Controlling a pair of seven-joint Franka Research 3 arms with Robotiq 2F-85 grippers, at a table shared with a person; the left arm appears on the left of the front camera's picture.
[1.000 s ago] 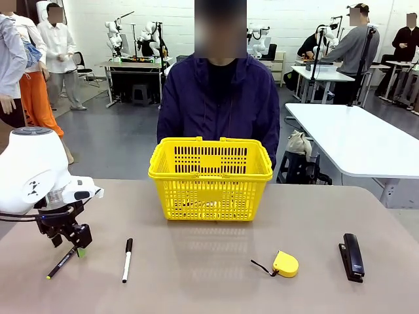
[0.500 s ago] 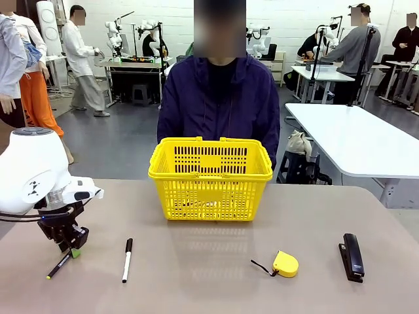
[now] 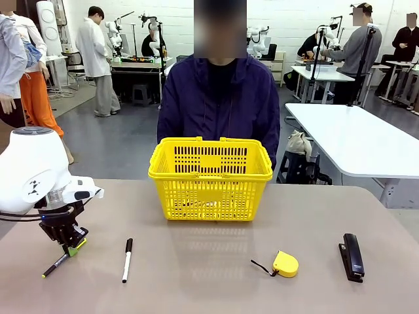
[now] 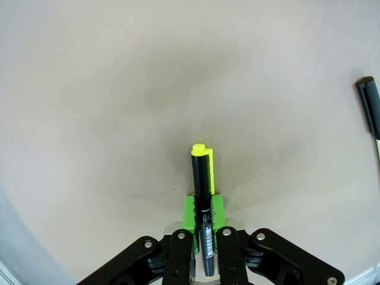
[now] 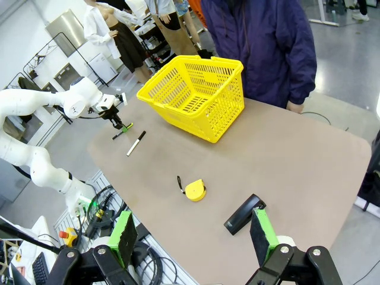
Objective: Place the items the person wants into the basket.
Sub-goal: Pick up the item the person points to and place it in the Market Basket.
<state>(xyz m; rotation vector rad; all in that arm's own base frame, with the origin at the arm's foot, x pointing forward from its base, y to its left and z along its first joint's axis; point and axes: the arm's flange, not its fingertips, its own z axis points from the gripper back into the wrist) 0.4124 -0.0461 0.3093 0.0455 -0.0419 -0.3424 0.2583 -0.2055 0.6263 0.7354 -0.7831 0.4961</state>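
Observation:
My left gripper [image 3: 71, 247] is low over the table's left side, shut on the thin black pen [image 3: 55, 263]. The left wrist view has the pen [image 4: 202, 178] pinched between the green pads [image 4: 188, 208] of that gripper [image 4: 205, 217], yellow end pointing away. The white marker [image 3: 127, 260] with its black cap lies just to the right, also at the picture's edge as the marker [image 4: 371, 113]. The yellow basket [image 3: 209, 176] stands before the person [image 3: 219, 98]. My right gripper [image 5: 193, 237] hangs open high above the table. The utility knife is out of view.
A round yellow tape measure [image 3: 285, 263] lies right of centre and a black stapler [image 3: 352, 256] near the right edge. From above, the basket [image 5: 193, 95], marker [image 5: 135, 143], tape measure [image 5: 194, 190] and stapler [image 5: 243, 215] spread across the brown table [image 5: 297, 160].
My left gripper has closed in on the pen, and the pen's lower tip has moved slightly left. A person in a white coat has walked right in the background.

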